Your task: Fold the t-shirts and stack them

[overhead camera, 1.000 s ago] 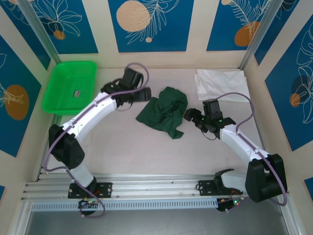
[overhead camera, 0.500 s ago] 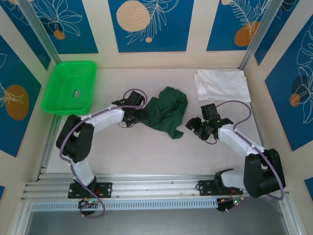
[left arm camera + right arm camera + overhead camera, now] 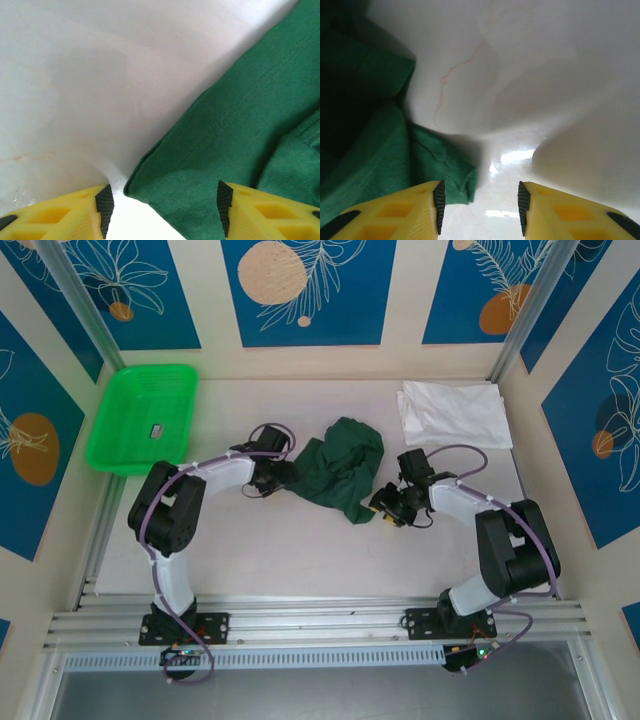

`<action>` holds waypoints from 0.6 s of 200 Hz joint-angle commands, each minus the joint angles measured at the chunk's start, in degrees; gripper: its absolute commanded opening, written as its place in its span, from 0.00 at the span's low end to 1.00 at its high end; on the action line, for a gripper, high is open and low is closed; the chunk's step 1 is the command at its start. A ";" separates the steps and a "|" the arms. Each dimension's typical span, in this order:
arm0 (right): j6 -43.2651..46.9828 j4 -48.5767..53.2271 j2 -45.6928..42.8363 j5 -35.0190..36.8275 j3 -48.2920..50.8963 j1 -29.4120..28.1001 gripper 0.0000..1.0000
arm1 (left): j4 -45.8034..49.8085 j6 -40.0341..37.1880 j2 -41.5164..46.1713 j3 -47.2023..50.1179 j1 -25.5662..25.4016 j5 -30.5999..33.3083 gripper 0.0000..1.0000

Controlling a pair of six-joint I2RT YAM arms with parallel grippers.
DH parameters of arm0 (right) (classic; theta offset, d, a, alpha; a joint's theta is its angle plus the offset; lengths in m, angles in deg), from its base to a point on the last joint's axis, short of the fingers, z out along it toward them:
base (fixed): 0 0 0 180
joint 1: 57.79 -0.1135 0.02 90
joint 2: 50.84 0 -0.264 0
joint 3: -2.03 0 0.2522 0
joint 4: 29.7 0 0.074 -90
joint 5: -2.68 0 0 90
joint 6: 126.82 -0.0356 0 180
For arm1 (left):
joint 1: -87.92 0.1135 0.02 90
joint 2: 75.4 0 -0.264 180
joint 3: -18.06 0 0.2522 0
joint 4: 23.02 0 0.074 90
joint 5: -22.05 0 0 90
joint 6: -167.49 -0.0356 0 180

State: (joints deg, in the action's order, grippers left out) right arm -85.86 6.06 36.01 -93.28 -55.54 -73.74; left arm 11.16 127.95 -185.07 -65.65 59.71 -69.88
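The dark green t-shirt [image 3: 338, 468] lies crumpled at the table's middle. The white t-shirt [image 3: 455, 412] lies flat at the back right. My left gripper [image 3: 283, 478] is low at the green shirt's left edge. In the left wrist view the left gripper [image 3: 162, 212] is open, and a corner of the green shirt [image 3: 240, 135] lies between its pads, not pinched. My right gripper [image 3: 380, 508] is at the shirt's lower right corner. In the right wrist view the right gripper [image 3: 480, 205] is open, and a hem corner of the green shirt [image 3: 375, 150] lies just inside its left pad [image 3: 439, 205].
A bright green plastic tray [image 3: 140, 469] stands at the back left with a small dark item [image 3: 157, 429] inside. Panel walls close the table at the back and on both sides. A metal rail [image 3: 320, 625] runs along the near edge.
Both arms have dropped low and moved in toward the green shirt from either side. Both sets of jaws have narrowed but still stand apart.
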 commanded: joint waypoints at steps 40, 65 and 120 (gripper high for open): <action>1.75 0.09 4.19 -1.98 -3.21 -1.33 0.36 | -1.01 -3.12 -3.40 -2.34 1.58 1.38 0.44; 1.59 -0.09 4.41 -0.86 -2.88 -1.37 0.33 | -0.78 -3.95 -4.09 -4.02 1.58 2.46 0.40; 2.60 -0.86 4.52 -0.47 -3.28 -1.30 0.20 | -0.09 -5.97 -6.35 -7.23 1.62 4.32 0.28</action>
State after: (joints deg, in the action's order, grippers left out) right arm -84.37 5.31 40.14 -93.74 -57.71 -74.83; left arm 17.50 123.86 -188.00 -70.24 60.33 -68.55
